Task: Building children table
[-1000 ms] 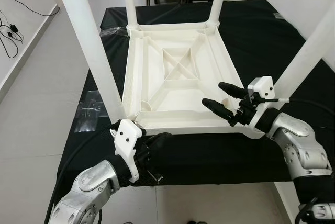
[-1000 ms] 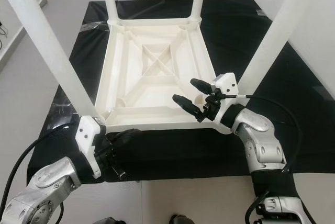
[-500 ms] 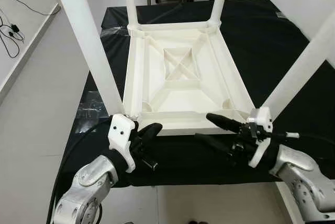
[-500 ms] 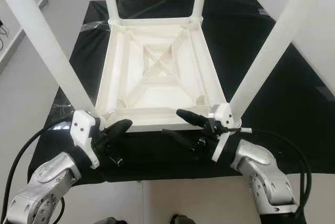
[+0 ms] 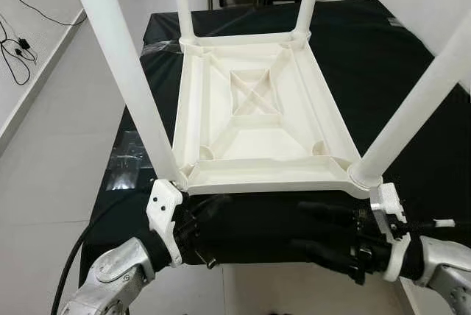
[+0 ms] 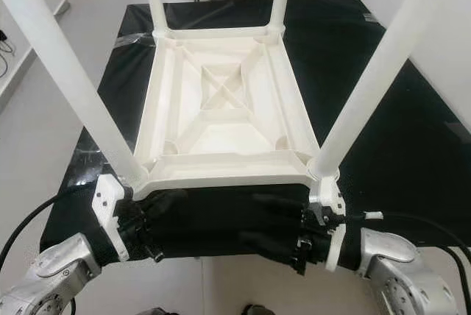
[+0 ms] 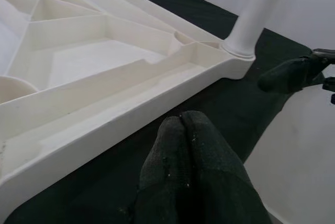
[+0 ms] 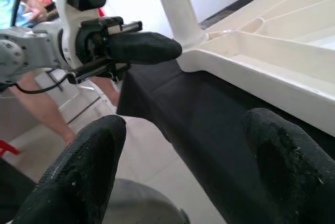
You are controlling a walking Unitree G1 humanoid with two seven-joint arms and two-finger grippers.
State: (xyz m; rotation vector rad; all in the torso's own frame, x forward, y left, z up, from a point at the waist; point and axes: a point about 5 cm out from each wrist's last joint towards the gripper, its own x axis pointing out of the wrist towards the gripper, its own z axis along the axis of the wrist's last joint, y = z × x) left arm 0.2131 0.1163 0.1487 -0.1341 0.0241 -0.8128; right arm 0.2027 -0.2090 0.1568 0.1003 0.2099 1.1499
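ribbed white plastic table (image 5: 254, 120), upturned, round legs.

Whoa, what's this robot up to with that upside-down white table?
A small white plastic table lies upside down on a black-covered bench, all four legs fitted and pointing up. The robot has both arms low at the bench's near edge, just below the tabletop's rim. Its left gripper has its fingers closed together and holds nothing; its right gripper is open, near the corner under the near right leg.
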